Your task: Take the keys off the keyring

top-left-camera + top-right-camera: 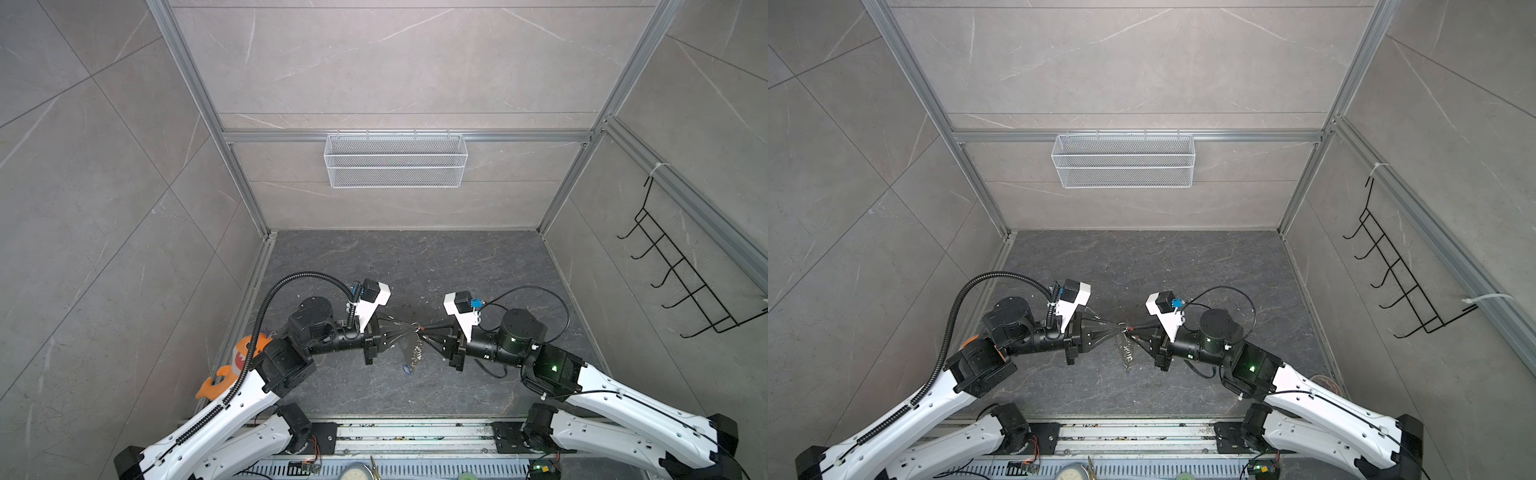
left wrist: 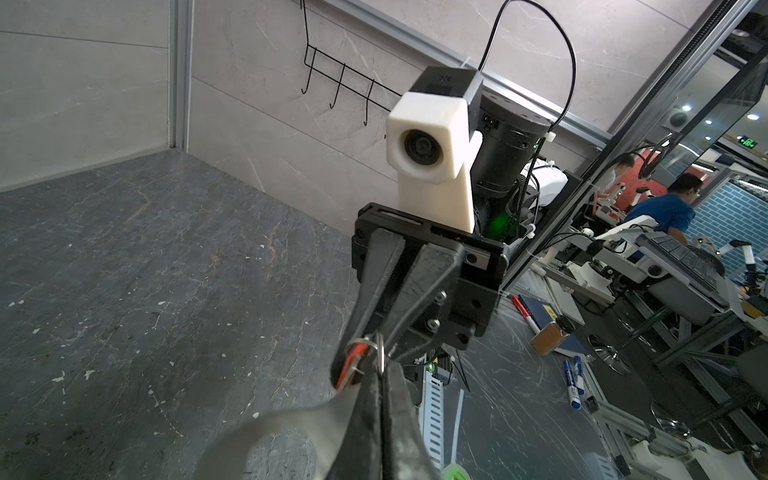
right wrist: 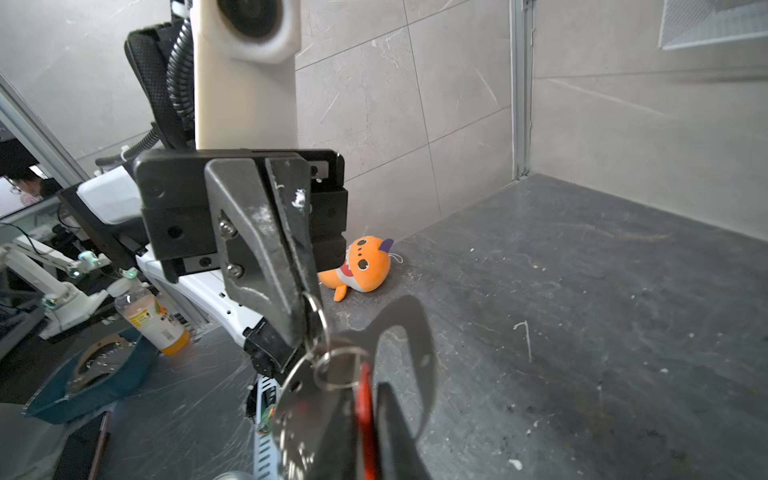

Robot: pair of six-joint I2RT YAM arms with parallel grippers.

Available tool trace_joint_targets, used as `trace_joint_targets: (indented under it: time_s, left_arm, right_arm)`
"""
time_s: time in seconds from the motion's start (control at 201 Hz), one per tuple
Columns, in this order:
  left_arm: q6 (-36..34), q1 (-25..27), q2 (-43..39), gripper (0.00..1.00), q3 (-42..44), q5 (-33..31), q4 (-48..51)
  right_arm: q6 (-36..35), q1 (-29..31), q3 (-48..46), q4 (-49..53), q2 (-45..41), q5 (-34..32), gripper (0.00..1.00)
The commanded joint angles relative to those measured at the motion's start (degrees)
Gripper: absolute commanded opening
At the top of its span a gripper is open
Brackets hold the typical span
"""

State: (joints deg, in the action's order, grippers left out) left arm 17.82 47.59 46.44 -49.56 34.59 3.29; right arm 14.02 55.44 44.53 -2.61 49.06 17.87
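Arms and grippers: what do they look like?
Both arms: white shell links, black joints and motors. Left arm carries black corrugated conduit; right arm a thin black cable and green light. White camera mounts at each wrist; jaws dark grey, tapered, scuffed.

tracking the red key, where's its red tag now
In both top views the red tag is above the middle of the table, pinched in the right end effector, facing the left end effector.

Keyring (image 2: 299,415), keys (image 2: 347,370) between left hand (image 1: 405,330), right hand (image 1: 426,330) (mid-air); plush toy (image 1: 245,353) far left; basket (image 1: 395,145) behind.
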Motion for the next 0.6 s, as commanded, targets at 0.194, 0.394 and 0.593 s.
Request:
trace_joint_targets:
  time_s: [0.194,0.394,0.593]
  left_arm:
    - [-2.3,0.1,-1.1,0.00,-3.1,1.1,0.7]
    - [-2.7,0.1,-1.3,0.00,-3.3,2.4,1.8]
    - [-3.0,0.0,-1.6,0.00,-3.0,3.1,1.7]
  right_arm:
    - [-2.9,0.1,2.8,5.6,-1.9,-2.0,0.00]
    - [-4.3,0.1,4.5,7.0,-1.9,-2.1,0.00]
    - [-6.4,0.1,7.0,9.7,-1.2,-1.0,0.00]
